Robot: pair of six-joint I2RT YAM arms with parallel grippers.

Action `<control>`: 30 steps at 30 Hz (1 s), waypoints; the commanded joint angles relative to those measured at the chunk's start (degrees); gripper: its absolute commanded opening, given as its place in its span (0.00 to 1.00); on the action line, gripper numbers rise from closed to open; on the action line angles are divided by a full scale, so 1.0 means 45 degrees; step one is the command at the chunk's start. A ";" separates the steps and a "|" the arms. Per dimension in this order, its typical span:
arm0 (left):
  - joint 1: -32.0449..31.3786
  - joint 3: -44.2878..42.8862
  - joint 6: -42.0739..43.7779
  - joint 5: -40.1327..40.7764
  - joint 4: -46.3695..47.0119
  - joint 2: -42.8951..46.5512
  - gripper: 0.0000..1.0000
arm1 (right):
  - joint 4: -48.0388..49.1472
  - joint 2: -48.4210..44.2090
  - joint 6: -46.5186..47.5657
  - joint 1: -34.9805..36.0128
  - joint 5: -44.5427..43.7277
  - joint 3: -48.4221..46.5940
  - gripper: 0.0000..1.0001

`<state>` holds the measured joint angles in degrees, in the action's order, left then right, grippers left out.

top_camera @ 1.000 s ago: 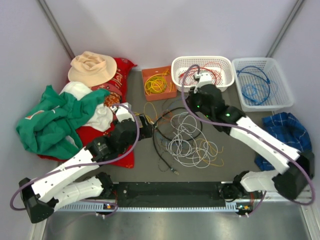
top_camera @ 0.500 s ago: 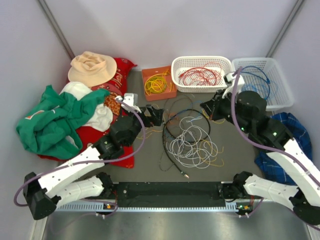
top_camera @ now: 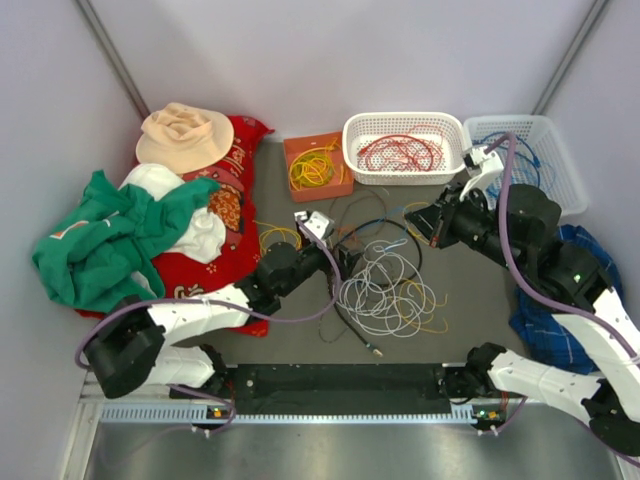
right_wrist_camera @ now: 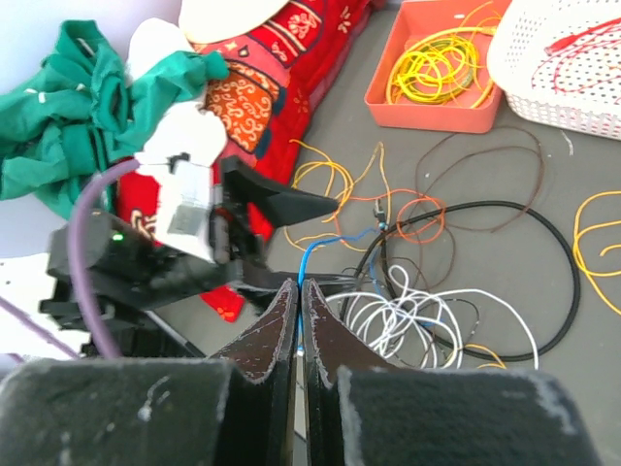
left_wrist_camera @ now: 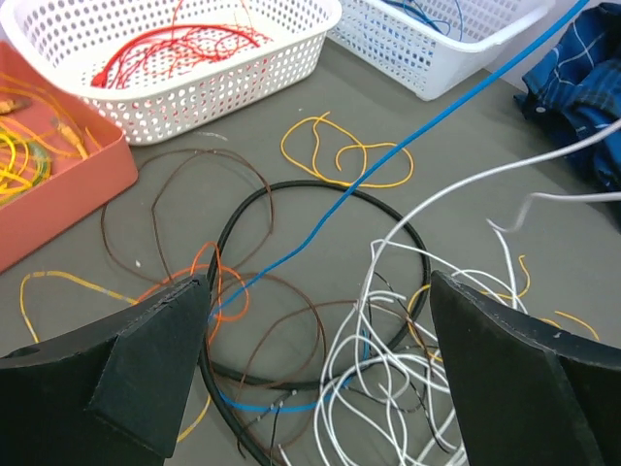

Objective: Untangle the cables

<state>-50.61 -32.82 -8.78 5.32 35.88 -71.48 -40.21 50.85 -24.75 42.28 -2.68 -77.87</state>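
A tangle of cables lies mid-table: white loops [top_camera: 385,290], a thick black loop [left_wrist_camera: 320,189], and brown, orange and yellow wires. My right gripper [top_camera: 434,224] is shut on a blue cable [right_wrist_camera: 309,254], which runs taut from its fingertips [right_wrist_camera: 299,283] down into the tangle. In the left wrist view the blue cable [left_wrist_camera: 388,155] crosses diagonally over the black loop. My left gripper [top_camera: 340,262] is open and empty, well above the tangle's left side, with its fingers straddling white and black wires [left_wrist_camera: 320,379].
At the back stand a white basket [top_camera: 405,118] holding red cables, a second white basket [top_camera: 505,122] holding blue cables, and an orange tray [top_camera: 292,165] with yellow cables. Clothes and a hat [top_camera: 185,135] are piled at left. A blue plaid cloth [top_camera: 575,255] lies at right.
My right gripper has moved from the red-cable basket to the right, now pinching the blue cable. My left arm has reached right, over the tangle.
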 commanded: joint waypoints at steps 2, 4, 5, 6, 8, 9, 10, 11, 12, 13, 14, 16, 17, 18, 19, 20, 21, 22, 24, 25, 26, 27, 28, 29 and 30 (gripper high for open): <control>-0.0023 -0.0441 0.0779 -0.0071 0.2963 -0.1358 0.97 | 0.0009 -0.0206 -0.0222 0.0155 0.0556 -0.0821 0.00; -0.0004 -0.0597 0.0739 0.0474 0.3490 -0.2098 0.95 | -0.0049 -0.0226 -0.0241 0.0155 0.0556 -0.0841 0.00; 0.0016 -0.0694 0.0720 0.0613 0.3782 -0.2354 0.92 | -0.0069 -0.0245 -0.0242 0.0174 0.0537 -0.0860 0.00; 0.0035 -0.0908 0.0623 0.0692 0.3940 -0.2589 0.91 | -0.0089 -0.0245 -0.0280 0.0155 0.0556 -0.0841 0.00; 0.0055 -0.1143 0.0602 0.0478 0.4271 -0.3292 0.88 | -0.0108 -0.0323 -0.0300 0.0174 0.0556 -0.0822 0.00; 0.0055 -0.1473 0.0622 0.0400 0.4273 -0.3488 0.82 | -0.0147 -0.0323 -0.0281 0.0155 0.0556 -0.0802 0.00; 0.0075 -0.1631 0.0641 0.0361 0.4273 -0.3838 0.77 | -0.0186 -0.0343 -0.0300 0.0174 0.0556 -0.0821 0.00; 0.0094 -0.1768 0.0680 0.0302 0.4234 -0.3957 0.70 | -0.0244 -0.0401 -0.0281 0.0155 0.0517 -0.0802 0.00; 0.0133 -0.2021 0.0661 0.0244 0.4099 -0.4036 0.43 | -0.0284 -0.0440 -0.0261 0.0155 0.0478 -0.0821 0.00; 0.0230 -0.2101 0.0622 0.0224 0.4001 -0.4037 0.30 | -0.0323 -0.0460 -0.0222 0.0155 0.0439 -0.0802 0.00; 0.0289 -0.2160 0.0545 0.0282 0.3903 -0.3959 0.18 | -0.0420 -0.0499 -0.0203 0.0155 0.0361 -0.0821 0.00; 0.0406 -0.2258 0.0486 0.0651 0.3396 -0.3493 0.00 | -0.0440 -0.0674 -0.0183 0.0174 0.0264 -0.0802 0.00; 0.0445 -0.2219 0.0582 0.0769 0.3298 -0.3258 0.00 | -0.0440 -0.0733 -0.0144 0.0155 0.0128 -0.0802 0.00; 0.0465 -0.2122 0.0680 0.0964 0.3200 -0.2714 0.00 | -0.0421 -0.0850 -0.0125 0.0155 0.0088 -0.0763 0.00; 0.0465 -0.2140 0.0816 0.1062 0.2696 -0.2419 0.00 | -0.0440 -0.0909 -0.0124 0.0155 0.0049 -0.0744 0.00; 0.0465 -0.2353 0.0991 0.1295 0.2285 -0.2087 0.00 | -0.0421 -0.0987 -0.0028 0.0155 0.0009 -0.0705 0.00; 0.0465 -0.2607 0.0993 0.1839 0.1682 -0.1484 0.00 | -0.0421 -0.1026 0.0012 0.0155 0.0009 -0.0646 0.00; 0.0465 -0.2919 0.0974 0.2173 0.0148 -0.1188 0.00 | -0.0440 -0.1181 0.0051 0.0174 -0.0010 -0.0588 0.00; 0.0485 -0.4284 0.0740 0.2798 -0.1616 -0.0545 0.00 | -0.0479 -0.1397 0.0130 0.0155 -0.0205 -0.0374 0.33; 0.0485 -0.4830 0.0643 0.2918 -0.3269 -0.0386 0.00 | -0.0479 -0.1630 0.0130 0.0174 -0.0322 -0.0276 0.44; 0.0485 -0.6015 0.0332 0.3016 -0.4175 -0.0288 0.00 | -0.0460 -0.1767 0.0149 0.0155 -0.0536 -0.0139 0.58; 0.0485 -0.6627 0.0232 0.3055 -0.4803 -0.0229 0.00 | -0.0441 -0.1885 0.0149 0.0174 -0.0654 0.0094 0.62; 0.0485 -0.7252 0.0135 0.3056 -0.5370 -0.0267 0.00 | -0.0382 -0.2118 0.0149 0.0155 -0.0732 0.0212 0.64; 0.0485 -0.8573 -0.0137 0.2998 -0.6651 -0.0345 0.00 | -0.0304 -0.2236 0.0168 0.0155 -0.0694 0.0484 0.68; 0.0485 -0.9263 -0.0275 0.2939 -0.7244 -0.0597 0.00 | -0.0226 -0.2354 0.0169 0.0155 -0.0694 0.0622 0.68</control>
<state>-48.64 -61.32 -6.92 16.56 19.25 -75.33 -42.81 42.74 -24.60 42.28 -3.86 -77.38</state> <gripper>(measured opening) 0.020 0.660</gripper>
